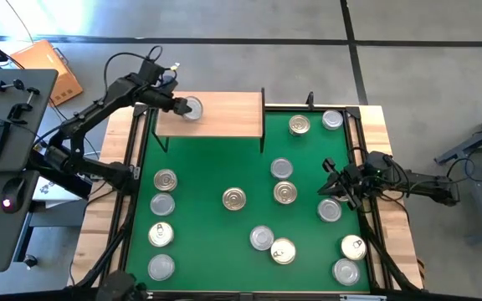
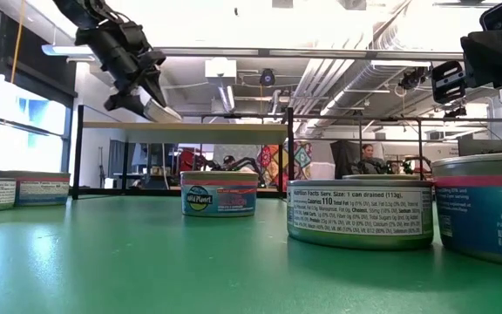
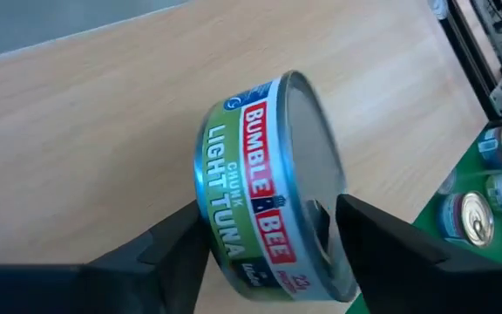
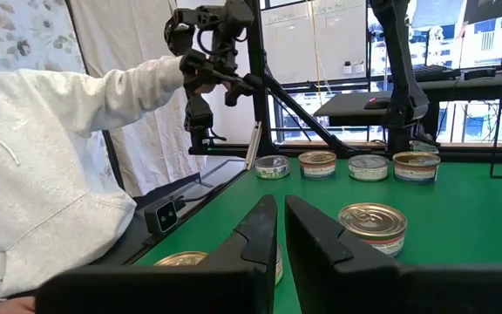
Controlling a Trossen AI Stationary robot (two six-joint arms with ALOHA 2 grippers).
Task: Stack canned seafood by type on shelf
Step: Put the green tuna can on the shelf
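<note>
The left tool (image 3: 268,235) straddles a tuna can (image 3: 273,179) on the shelf (image 1: 224,117), fingers spread.

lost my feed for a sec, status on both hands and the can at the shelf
Left hand open around Bumble Bee tuna can on the shelf. Right hand shut, empty, over the mat's right side. Nothing in the way.

The tuna can (image 3: 268,183) reads "Bumble Bee Chunk Light Tuna"; another can (image 2: 219,194) reads "Wild Planet".
</note>
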